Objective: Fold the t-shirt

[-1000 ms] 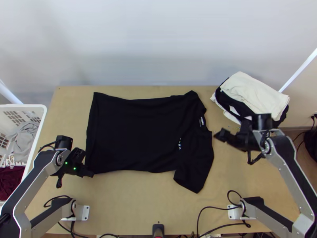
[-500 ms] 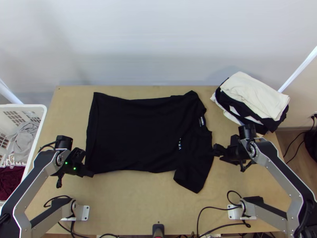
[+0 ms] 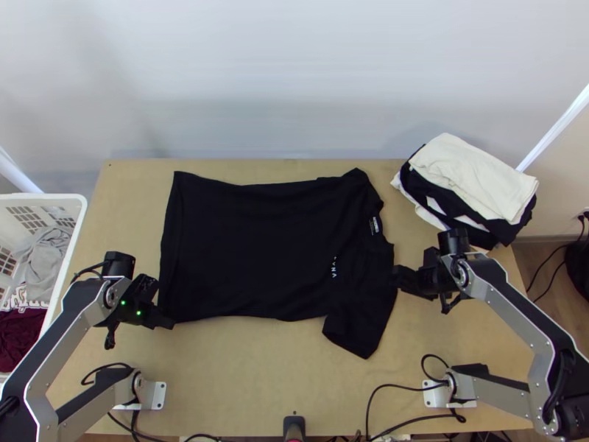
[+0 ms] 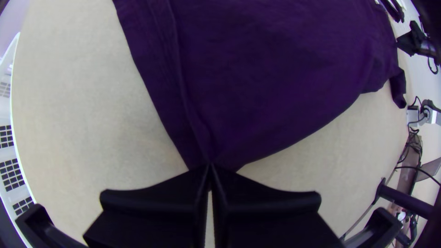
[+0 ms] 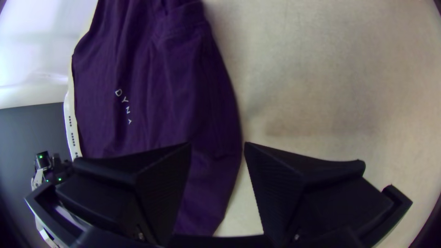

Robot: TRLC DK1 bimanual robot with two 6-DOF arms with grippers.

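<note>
Basket (image 3: 48, 197) holding grey cloth (image 3: 44, 264), maroon cloth (image 3: 18, 335), left gripper (image 3: 168, 323) clenched on t-shirt (image 3: 258, 250) corner, right gripper (image 3: 397, 278) released

From my station I log: t-shirt (image 3: 250, 250) mid-table, hem left, collar right. Cloth pile (image 3: 475, 177) on the table's (image 3: 258, 383) far right corner. Basket (image 3: 44, 197) at left, beside the table, garments (image 3: 46, 261) inside.
</note>
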